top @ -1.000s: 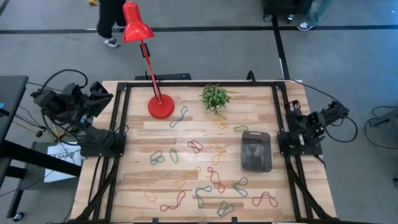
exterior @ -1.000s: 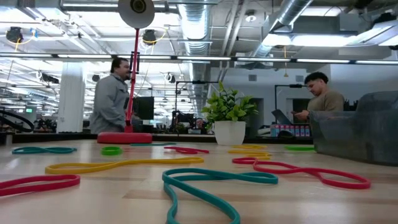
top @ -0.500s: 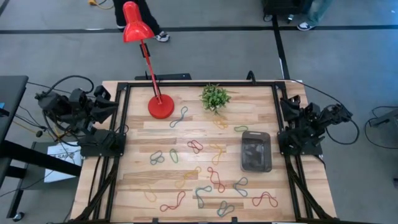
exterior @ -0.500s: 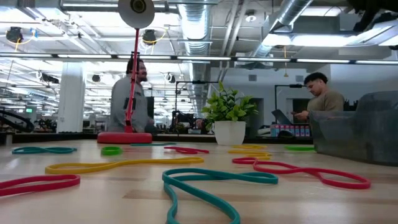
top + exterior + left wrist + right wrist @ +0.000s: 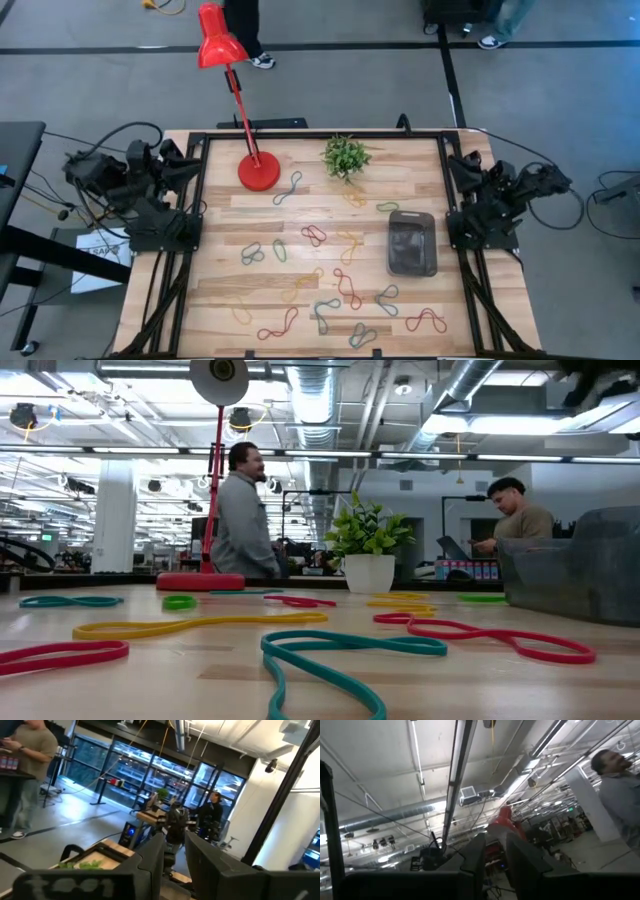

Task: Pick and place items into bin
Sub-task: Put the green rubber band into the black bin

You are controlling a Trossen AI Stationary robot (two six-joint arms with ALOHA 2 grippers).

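Several thin twisted rubber-band loops (image 5: 345,285), red, yellow, green and grey-blue, lie flat over the wooden table's middle and near half; the low view shows them close up (image 5: 340,650). The dark see-through bin (image 5: 412,243) stands on the table's right part, at the right edge of the low view (image 5: 580,575). My left gripper (image 5: 183,160) hangs over the table's left edge and my right gripper (image 5: 456,166) over its right edge, both far from the loops. In each wrist view the fingers (image 5: 175,847) (image 5: 496,847) stand close together with nothing between them.
A red desk lamp stands with its round base (image 5: 259,172) at the far left of the table, a small potted plant (image 5: 345,157) beside it. Black frame rails (image 5: 196,200) run along both sides. People (image 5: 243,510) are in the room beyond the far edge.
Both arms have swung in from outside the table: the left gripper toward the table's left edge, the right gripper toward its right edge. Loops and bin have stayed put. A person behind the far edge has walked to the right.
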